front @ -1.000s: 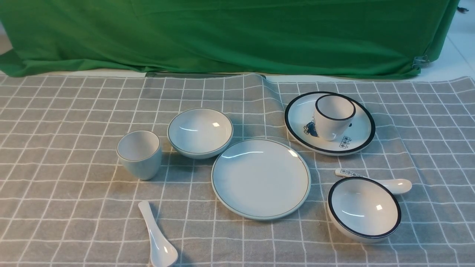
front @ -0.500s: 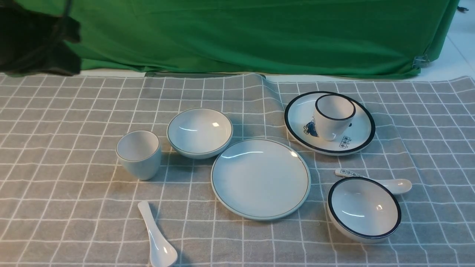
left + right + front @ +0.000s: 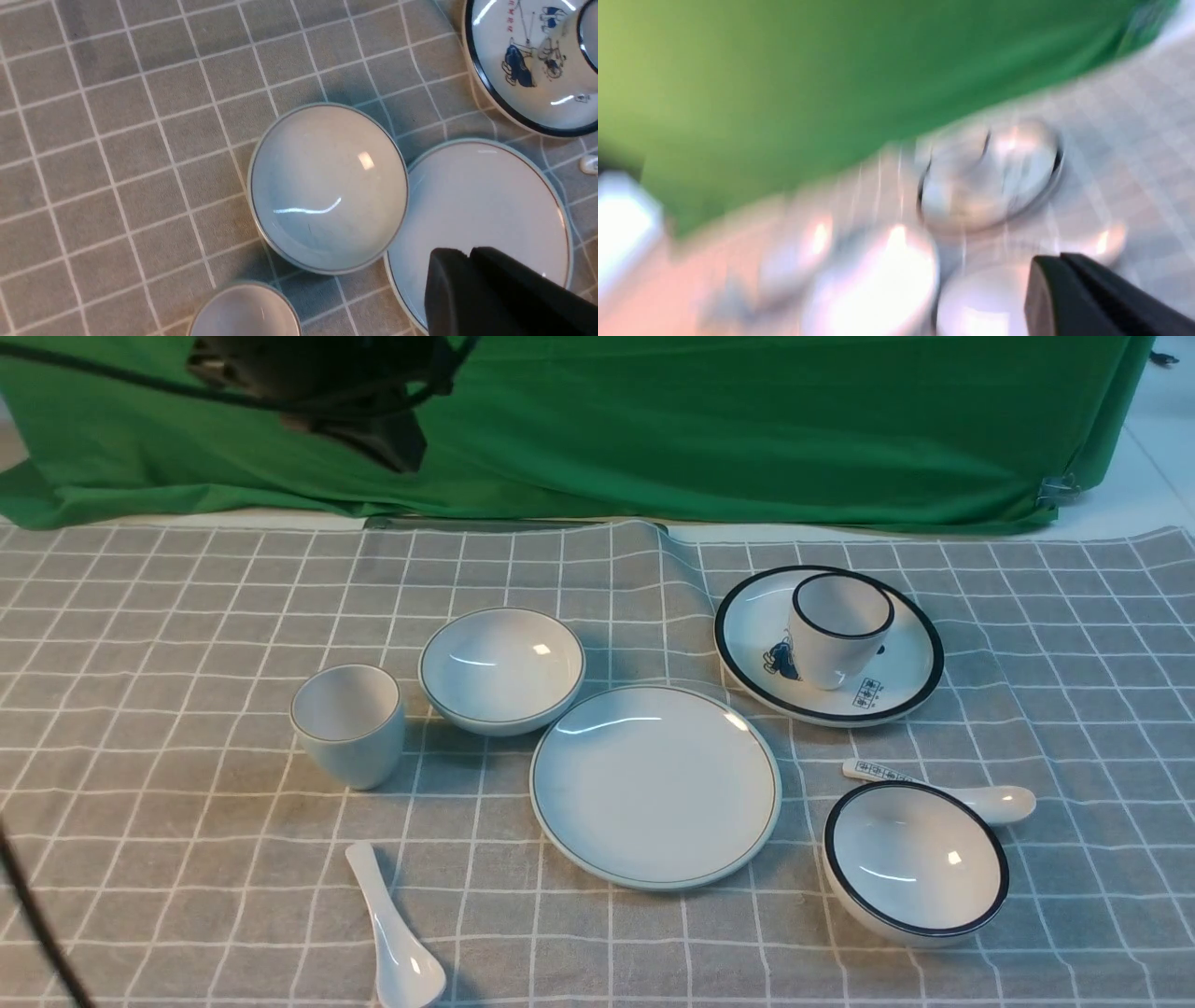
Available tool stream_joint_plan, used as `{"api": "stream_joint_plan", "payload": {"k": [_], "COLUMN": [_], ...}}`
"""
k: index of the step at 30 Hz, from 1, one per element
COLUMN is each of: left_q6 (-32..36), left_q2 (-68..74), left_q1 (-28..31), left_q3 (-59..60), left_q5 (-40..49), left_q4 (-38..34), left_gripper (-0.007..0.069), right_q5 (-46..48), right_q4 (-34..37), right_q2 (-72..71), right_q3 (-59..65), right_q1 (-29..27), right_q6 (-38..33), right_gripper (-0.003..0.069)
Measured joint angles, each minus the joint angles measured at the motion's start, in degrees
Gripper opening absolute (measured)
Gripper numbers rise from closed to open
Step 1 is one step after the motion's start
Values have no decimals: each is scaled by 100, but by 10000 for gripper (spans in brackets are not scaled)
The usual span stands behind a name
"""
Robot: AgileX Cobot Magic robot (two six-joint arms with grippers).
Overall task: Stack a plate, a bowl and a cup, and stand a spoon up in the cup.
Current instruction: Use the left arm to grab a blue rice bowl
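1. On the grey checked cloth (image 3: 140, 616), in front of the green backdrop (image 3: 653, 429), every piece of the plain white set lay separate and unstacked.
2. The plate (image 3: 655, 786) sat flat near the middle of the cloth.
3. The bowl (image 3: 502, 667) stood upright just beyond the plate's left edge. It was so close that I could not tell whether the two rims touched.
4. The cup (image 3: 348, 723) stood upright to the left of the bowl, near it but apart, mouth upward.
5. The spoon (image 3: 397, 943) lay on the cloth nearer to me than the cup and clear of it, scoop toward me and handle pointing away.
6. To the right were the others. A black-rimmed cup (image 3: 840, 630) stood on a black-rimmed plate (image 3: 747, 635), a black-rimmed bowl (image 3: 915, 863) sat nearer to me, and a marked spoon (image 3: 999, 803) lay just behind that bowl.
7. My left gripper (image 3: 467, 255) had its black fingers pressed together on nothing. In its wrist view it hung over the plate's rim, beside the bowl, while my left arm (image 3: 355, 411) showed dark and high on the left in the front view.
8. My right gripper (image 3: 1059, 261) — seen only in a badly smeared wrist view — also had its fingers closed together and held nothing. The crockery beneath it was too blurred to name.
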Motion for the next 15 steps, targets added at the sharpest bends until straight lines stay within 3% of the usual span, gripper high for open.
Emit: {"api": "stream_joint_plan", "payload": {"k": [5, 12, 15], "left_q6": [-67, -71, 76], "left_q2": [965, 1795, 2167], "left_q1": [0, 0, 0], "left_q3": [-639, -867, -873], "left_q5": [16, -200, -333], "left_q4": [48, 135, 265], "left_gripper": [17, 50, 157], "right_q5": [2382, 2852, 2792], "right_q4": [-36, -60, -60], "right_q2": [1689, 2701, 2806], "right_q3": [-1353, -1665, -1665], "right_q1": [520, 693, 711], "right_q6": [-1033, -1530, -1613], "right_gripper": [19, 19, 19]}}
